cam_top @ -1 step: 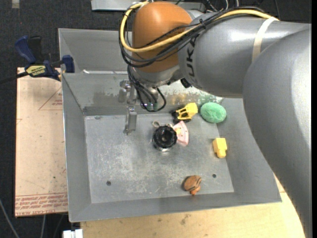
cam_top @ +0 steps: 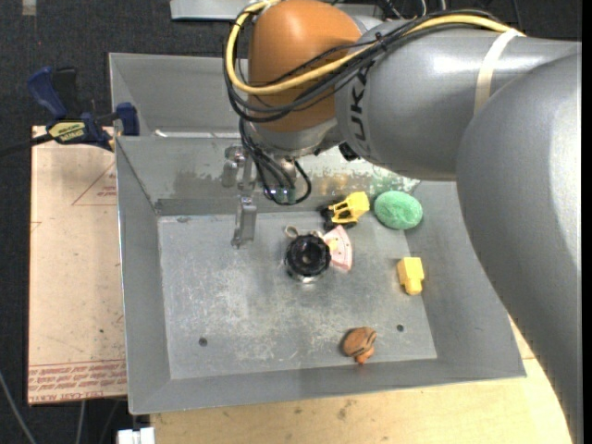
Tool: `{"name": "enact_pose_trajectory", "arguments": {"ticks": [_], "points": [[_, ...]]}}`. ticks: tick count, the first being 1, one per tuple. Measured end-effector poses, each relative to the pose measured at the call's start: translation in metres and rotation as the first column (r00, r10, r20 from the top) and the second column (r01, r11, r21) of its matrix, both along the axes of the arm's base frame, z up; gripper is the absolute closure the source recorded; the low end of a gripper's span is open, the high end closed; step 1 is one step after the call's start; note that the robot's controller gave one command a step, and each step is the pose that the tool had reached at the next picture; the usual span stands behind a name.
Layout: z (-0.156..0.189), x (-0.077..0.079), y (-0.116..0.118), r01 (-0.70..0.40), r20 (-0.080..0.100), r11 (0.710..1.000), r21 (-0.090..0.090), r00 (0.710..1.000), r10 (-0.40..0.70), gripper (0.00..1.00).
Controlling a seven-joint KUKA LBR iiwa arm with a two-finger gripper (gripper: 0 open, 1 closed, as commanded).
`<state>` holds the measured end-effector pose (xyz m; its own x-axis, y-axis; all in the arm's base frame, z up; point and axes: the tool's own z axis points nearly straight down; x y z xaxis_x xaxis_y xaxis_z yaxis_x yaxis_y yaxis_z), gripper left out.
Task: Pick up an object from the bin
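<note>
My arm (cam_top: 444, 100) comes in from the right and crosses the back of the bin (cam_top: 139, 248), its thick grey link covering the right rear corner and much of the right wall. At the wrist sits the rounded orange cover (cam_top: 296, 44), with yellow and black cables (cam_top: 277, 91) looped around it and hanging below. From there my gripper (cam_top: 242, 234) points down, its tip low over the bare, scuffed floor in the left rear part of the bin, with nothing beneath it. I cannot tell whether my jaws are apart or together, because the wrist and the hanging cables hide the upper part of the gripper, and I see nothing held there. There are 6 things lying loose to my right, all apart from me. The nearest is a black round piece (cam_top: 306, 256) near the middle of the floor, with a pink and white thing (cam_top: 340, 248) touching its right side; its shape is hard to make out. Just behind those lies a yellow and black toy (cam_top: 345, 208), and beside that a green lump (cam_top: 399, 209). A yellow block (cam_top: 411, 275) sits further right, well apart from the rest, and a small brown thing (cam_top: 359, 343) lies near the front edge, too small to name.
</note>
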<state>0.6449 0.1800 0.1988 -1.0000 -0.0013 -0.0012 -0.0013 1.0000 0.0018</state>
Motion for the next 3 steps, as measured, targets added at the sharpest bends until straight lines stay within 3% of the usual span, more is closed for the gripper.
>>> {"name": "enact_pose_trajectory", "arguments": {"ticks": [1, 2, 3], "points": [[0.005, -0.033, -0.039, -0.019, -0.001, 1.000, -0.001, 1.000, 0.019, 0.00], [-0.009, -0.022, -0.063, 0.090, 0.003, 0.996, 0.001, 0.996, -0.090, 0.00], [-0.034, -0.041, -0.083, 0.081, 0.001, 0.997, -0.001, 0.997, -0.081, 0.00]]}}
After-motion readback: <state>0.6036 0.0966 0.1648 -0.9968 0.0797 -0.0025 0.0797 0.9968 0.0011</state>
